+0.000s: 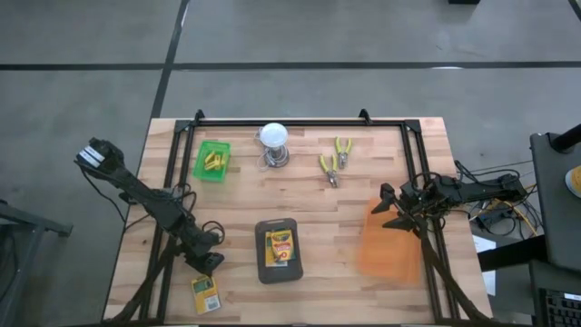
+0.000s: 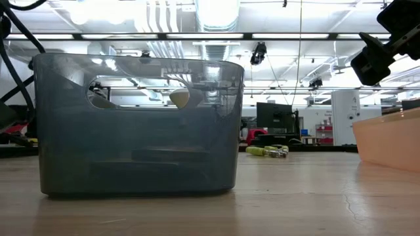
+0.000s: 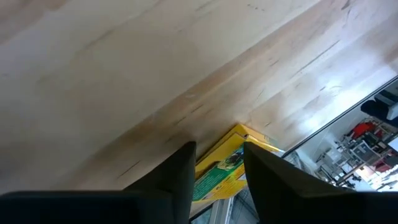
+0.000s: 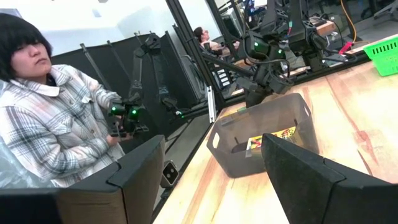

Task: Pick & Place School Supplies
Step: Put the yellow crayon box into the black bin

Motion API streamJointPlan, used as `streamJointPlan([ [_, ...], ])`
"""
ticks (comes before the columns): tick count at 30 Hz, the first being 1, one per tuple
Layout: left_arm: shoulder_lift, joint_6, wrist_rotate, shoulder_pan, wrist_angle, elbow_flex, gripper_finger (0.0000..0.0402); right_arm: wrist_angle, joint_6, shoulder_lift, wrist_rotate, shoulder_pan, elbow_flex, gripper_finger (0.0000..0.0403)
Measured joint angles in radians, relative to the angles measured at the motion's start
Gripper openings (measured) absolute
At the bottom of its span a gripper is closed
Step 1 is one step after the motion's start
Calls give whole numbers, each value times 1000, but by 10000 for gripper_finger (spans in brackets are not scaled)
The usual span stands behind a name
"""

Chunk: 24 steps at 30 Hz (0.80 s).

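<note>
One green-and-yellow crayon box (image 1: 206, 293) lies flat by the table's near edge, at the left. My left gripper (image 1: 207, 263) slants down just beyond it. In its wrist view the left gripper (image 3: 217, 149) is open, with the box (image 3: 224, 169) showing through the gap and wider than it. I see no touch. A second crayon box (image 1: 281, 247) lies inside the dark grey bin (image 1: 278, 223). Short yellow pieces (image 1: 215, 162) sit in a green basket (image 1: 201, 171). My right gripper (image 4: 211, 168) waits open at the table's right, holding nothing.
An orange bin (image 1: 390, 243) stands at the right, under my right gripper (image 1: 390, 207). A white bulb on a metal base (image 1: 274, 141) and yellow-handled pliers (image 1: 334, 161) lie at the far middle. A person with hand controllers (image 4: 56, 124) is off the table's near side.
</note>
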Motion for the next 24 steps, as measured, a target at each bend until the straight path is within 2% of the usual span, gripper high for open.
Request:
streamJointPlan([
  [9, 1, 2, -5, 0, -5, -2, 66, 0, 0, 0, 0, 0, 0, 261],
  [24, 1, 2, -18, 0, -8, -2, 20, 0, 0, 0, 0, 0, 0, 260],
])
